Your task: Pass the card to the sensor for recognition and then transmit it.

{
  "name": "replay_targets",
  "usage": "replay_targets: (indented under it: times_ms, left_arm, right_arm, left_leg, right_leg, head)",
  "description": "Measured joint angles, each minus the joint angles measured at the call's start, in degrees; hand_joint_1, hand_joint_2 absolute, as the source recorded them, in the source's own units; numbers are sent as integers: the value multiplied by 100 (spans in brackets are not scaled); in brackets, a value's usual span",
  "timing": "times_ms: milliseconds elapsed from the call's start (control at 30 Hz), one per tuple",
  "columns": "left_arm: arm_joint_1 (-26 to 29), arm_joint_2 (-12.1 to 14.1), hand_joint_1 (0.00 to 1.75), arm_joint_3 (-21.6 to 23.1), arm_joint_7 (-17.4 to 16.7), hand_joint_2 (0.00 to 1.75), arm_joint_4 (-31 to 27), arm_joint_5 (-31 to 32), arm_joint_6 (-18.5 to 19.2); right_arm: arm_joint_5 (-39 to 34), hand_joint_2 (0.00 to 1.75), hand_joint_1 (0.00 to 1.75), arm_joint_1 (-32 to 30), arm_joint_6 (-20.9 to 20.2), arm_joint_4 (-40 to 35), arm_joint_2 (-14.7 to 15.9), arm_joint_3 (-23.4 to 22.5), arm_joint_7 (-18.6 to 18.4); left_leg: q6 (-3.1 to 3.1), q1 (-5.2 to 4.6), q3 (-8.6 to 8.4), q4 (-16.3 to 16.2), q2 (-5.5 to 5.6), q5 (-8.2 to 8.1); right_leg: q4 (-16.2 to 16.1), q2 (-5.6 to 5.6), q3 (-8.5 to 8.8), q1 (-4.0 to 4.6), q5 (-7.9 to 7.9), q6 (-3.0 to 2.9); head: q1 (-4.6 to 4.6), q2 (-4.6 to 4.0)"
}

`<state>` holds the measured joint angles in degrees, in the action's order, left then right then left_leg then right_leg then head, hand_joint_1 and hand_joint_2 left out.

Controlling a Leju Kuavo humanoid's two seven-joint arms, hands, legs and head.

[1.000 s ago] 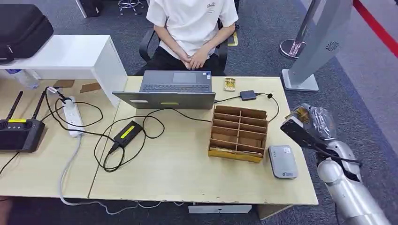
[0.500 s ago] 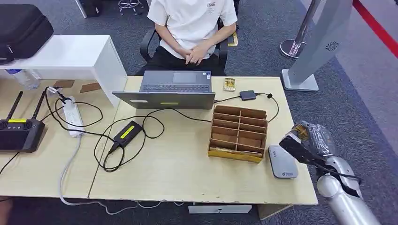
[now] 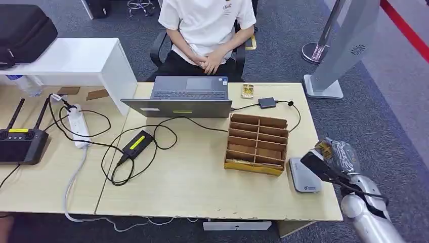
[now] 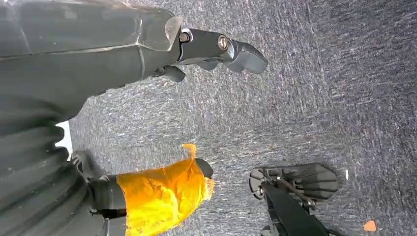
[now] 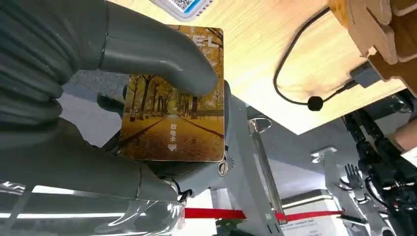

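wooden desk, right near corner: right hand pinching autumn-avenue card just above grey card reader; left hand empty, fingers apart over carpet.

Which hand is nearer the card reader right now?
Right. The right hand holds the card just beside the card reader at the table's right edge. The left hand hangs over the carpet, away from the table.

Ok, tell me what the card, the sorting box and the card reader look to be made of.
Card: probably glossy plastic, thin and stiff, with a printed autumn avenue photo.
Sorting box: likely corrugated cardboard, matte brown, thin slotted dividers.
Card reader: apparently smooth moulded plastic, pale grey with rounded corners.
The right hand holds the card.
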<state>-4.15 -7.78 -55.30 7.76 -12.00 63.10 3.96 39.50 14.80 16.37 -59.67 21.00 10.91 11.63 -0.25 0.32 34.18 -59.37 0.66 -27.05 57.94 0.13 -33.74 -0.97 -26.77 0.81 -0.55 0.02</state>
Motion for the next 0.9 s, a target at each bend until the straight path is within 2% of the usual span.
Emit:
replay_targets:
  times_ms: [533,900]
  left_arm:
    - [-6,0,0,-116,-20,175,0,52,2]
    - [-5,2,0,-116,-18,175,0,133,20]
  right_arm:
    - [290,175,175,-120,70,415,-284,0,57]
    - [432,175,175,110,31,463,-361,31,26]
  left_leg:
    - [0,1,-1,1,0,0]
    - [-2,0,1,1,0,3]
  right_leg:
    - [0,0,1,1,-1,-2]
    - [3,0,5,-1,3,-2]
  head:
    - [2,0]
    - [2,0]
